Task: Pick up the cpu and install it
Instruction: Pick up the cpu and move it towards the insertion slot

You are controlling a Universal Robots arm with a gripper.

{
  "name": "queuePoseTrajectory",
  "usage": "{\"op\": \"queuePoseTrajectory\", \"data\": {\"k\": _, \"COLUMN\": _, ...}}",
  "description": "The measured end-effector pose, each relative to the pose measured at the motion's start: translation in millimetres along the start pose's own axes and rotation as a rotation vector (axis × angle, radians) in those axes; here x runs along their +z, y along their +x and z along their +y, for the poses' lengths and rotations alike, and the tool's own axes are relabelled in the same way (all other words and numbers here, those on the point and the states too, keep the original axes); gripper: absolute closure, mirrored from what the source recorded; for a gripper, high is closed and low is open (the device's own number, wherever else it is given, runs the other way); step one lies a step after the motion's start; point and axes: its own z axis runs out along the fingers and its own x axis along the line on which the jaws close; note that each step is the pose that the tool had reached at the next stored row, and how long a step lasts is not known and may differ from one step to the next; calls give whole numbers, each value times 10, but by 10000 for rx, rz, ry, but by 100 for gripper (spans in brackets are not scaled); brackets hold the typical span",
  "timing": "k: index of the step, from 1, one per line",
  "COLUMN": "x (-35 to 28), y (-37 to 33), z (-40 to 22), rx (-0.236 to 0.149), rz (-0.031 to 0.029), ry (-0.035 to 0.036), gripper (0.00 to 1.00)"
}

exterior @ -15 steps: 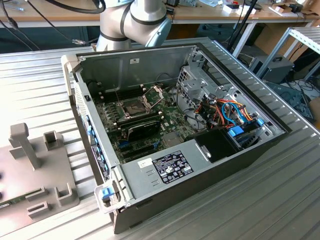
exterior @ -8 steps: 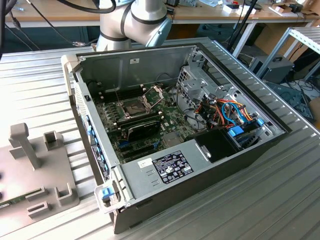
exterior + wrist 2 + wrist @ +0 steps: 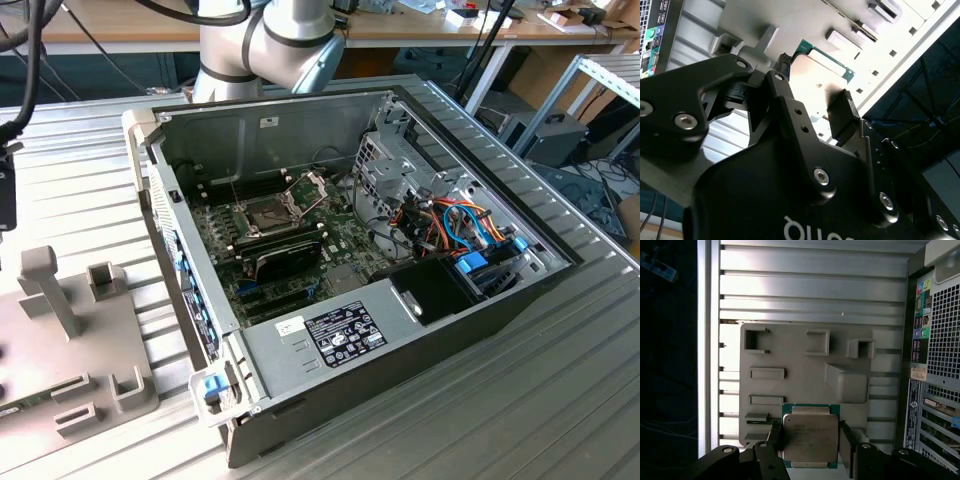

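As the frames stand, we judge the task to be at its first step. The ribbed aluminium table point(image 3: 560, 400) carries the open computer case point(image 3: 300, 125), and the arm point(image 3: 280, 40) rises behind the case in the exterior view. Inside the case lies the green motherboard point(image 3: 215, 235). Its socket point(image 3: 270, 213) has the hinged plate point(image 3: 308, 185) raised and appears to hold no chip. The socket thus looks ready. Seating the chip and closing the plate are not yet done.

On the exterior view's left, just beside the case, sits the grey fixture plate point(image 3: 100, 340). In the first wrist view the gripper point(image 3: 811, 441) hangs over this plate and straddles the cpu point(image 3: 807, 432), whose silver-grey top faces the camera with a green edge around it. The cpu is therefore well apart from the socket.

We cannot tell whether the gripper is clamped on the cpu or merely stands about it. Nor can we tell whether the cpu rests on the plate or is raised off it. In the second wrist view glare washes out most of the cpu point(image 3: 822, 70), and the gripper's black body covers part of the plate. In the exterior view the fixture plate is cut off at the left edge. A dark object point(image 3: 5, 190) at that edge is cropped too far to identify.
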Motion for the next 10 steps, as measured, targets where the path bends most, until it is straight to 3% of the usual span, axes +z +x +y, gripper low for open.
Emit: {"op": "queuePoseTrajectory", "data": {"k": 10, "x": 1, "y": -144, "z": -5, "rx": 0, "rz": 0, "ry": 0, "gripper": 45}}
